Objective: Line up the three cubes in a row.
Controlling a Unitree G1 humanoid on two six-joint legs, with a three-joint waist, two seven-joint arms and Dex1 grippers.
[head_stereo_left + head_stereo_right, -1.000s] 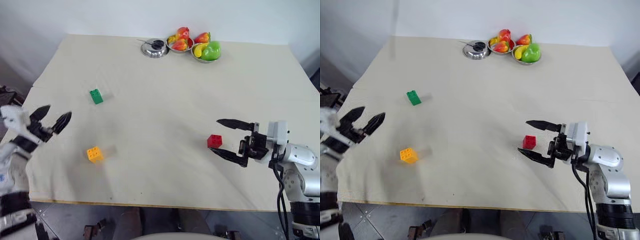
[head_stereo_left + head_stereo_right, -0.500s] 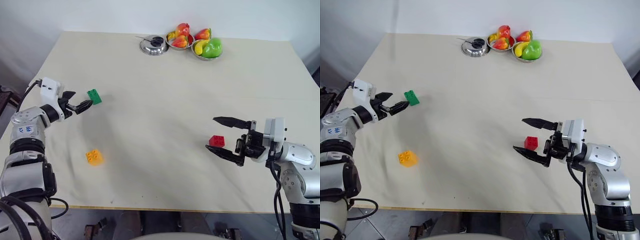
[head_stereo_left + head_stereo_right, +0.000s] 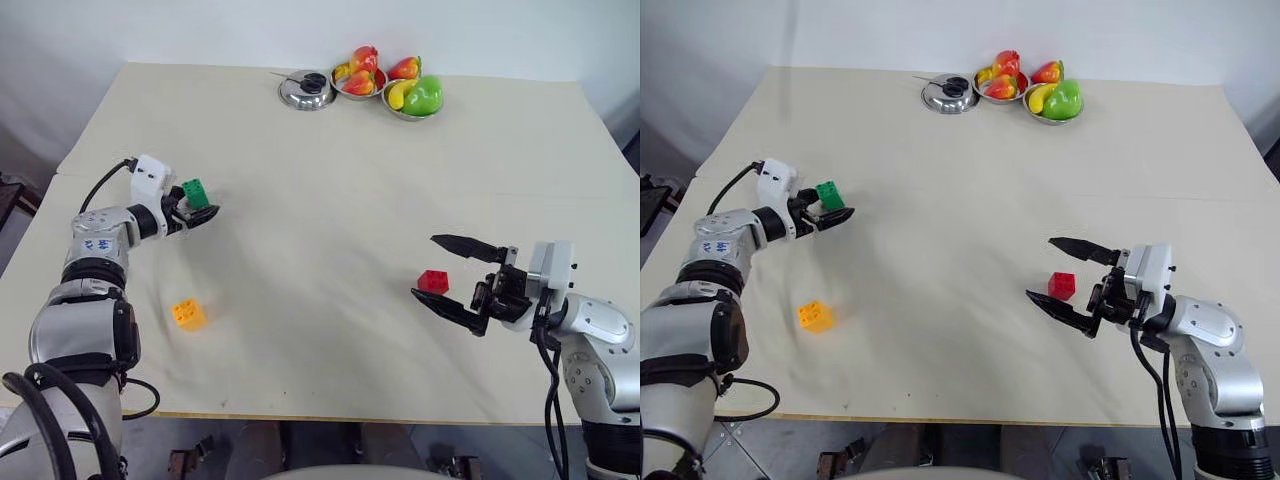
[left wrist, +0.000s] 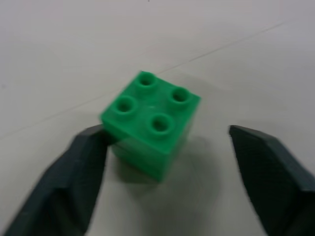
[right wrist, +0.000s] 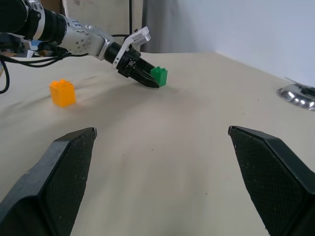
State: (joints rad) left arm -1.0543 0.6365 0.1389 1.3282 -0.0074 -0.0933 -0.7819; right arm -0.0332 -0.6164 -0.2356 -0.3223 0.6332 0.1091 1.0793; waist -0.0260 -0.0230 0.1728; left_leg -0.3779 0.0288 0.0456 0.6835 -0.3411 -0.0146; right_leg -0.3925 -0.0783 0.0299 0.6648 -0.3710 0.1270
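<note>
The green cube [image 4: 150,123] rests on the cream cloth at the left. My left gripper [image 3: 198,204] straddles it, still open. One finger [image 4: 83,162] touches its side, while a gap separates the other finger [image 4: 268,167] from it. The yellow-orange cube [image 3: 188,314] lies alone nearer the front edge, below the left gripper. At the right, the red cube [image 3: 433,281] sits on the cloth. Seen from the head, it lies between the wide-open fingers of my right gripper [image 3: 423,266], and nothing is gripped. The right wrist view shows the green cube [image 5: 159,76] and the yellow-orange cube [image 5: 62,92] far across the table.
Two steel bowls of toy fruit [image 3: 412,96] [image 3: 358,84] and a small steel dish [image 3: 307,93] stand at the far edge of the table. The cloth-covered table [image 3: 320,200] ends close in front of both arms.
My left arm has swung in from the table's left edge to the green cube. Its fingers have narrowed around the cube. The right gripper and the red cube have kept still.
</note>
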